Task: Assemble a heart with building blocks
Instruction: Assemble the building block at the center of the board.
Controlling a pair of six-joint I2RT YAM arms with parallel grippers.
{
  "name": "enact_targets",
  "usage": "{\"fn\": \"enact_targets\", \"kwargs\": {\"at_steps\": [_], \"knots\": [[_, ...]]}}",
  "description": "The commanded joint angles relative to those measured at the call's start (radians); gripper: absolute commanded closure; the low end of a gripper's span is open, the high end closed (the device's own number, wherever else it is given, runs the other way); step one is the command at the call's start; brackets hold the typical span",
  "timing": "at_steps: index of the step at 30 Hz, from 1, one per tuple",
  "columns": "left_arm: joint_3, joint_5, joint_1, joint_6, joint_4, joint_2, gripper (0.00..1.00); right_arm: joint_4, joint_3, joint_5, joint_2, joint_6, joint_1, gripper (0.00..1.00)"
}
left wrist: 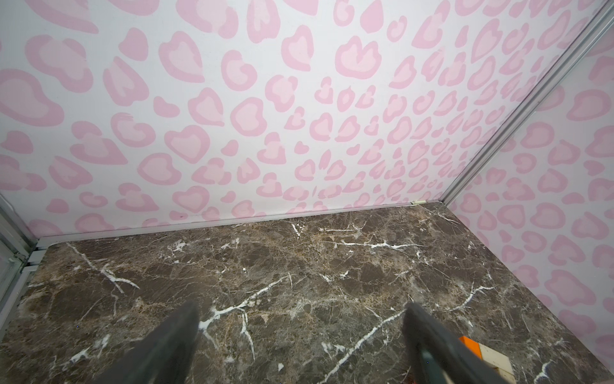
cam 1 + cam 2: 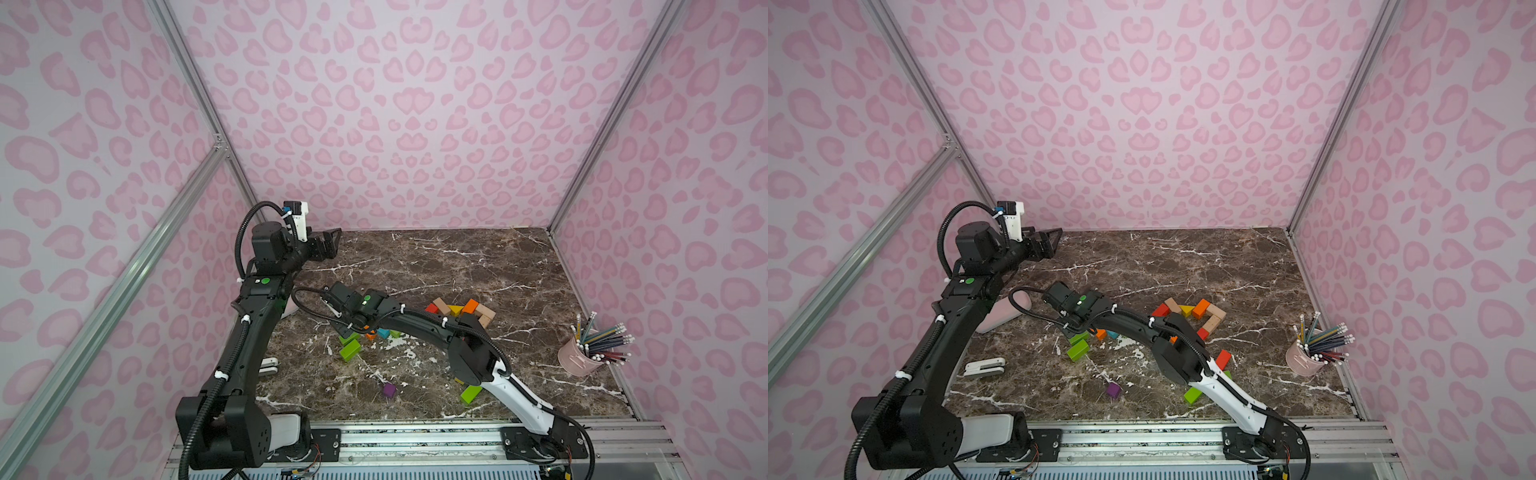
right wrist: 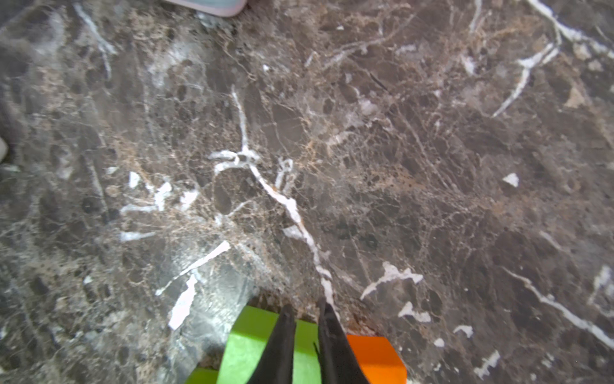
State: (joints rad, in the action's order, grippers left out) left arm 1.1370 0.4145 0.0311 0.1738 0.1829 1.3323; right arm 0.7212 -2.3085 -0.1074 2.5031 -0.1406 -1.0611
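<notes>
Marble tabletop, blocks, pencils in pink cup

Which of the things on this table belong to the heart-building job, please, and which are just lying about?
For the job: part-built block outline, green blocks, purple cube.
Lying about: pencil cup, pink pouch, white stapler-like item.

Lighting even, diffuse; shadows faint. Both top views bow at edges. Right wrist view soft, glare patch on dark brown marble worktop; left arm's black fingers blurred.
</notes>
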Motion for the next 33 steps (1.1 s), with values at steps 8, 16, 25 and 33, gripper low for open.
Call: {"fn": "enact_targets", "kwargs": {"at_steps": [8, 16, 25, 33], "knots": [[0.0, -0.017, 0.001, -0.01, -0.026, -0.009, 0.02, -0.036, -0.005, 0.042, -0.008, 0.084, -0.062, 0.8], [0.0, -0.012, 0.001, -0.008, -0.027, -0.007, 0.02, -0.025, -0.006, 0.079, 0.002, 0.093, -0.065, 0.8], [-0.002, -0.013, 0.002, -0.008, -0.026, -0.007, 0.02, 0.026, -0.058, 0.091, 0.046, 0.067, -0.066, 0.8], [-0.002, -0.014, 0.002, -0.008, -0.026, -0.007, 0.02, 0.054, -0.078, 0.061, 0.049, -0.116, -0.054, 0.77]]}}
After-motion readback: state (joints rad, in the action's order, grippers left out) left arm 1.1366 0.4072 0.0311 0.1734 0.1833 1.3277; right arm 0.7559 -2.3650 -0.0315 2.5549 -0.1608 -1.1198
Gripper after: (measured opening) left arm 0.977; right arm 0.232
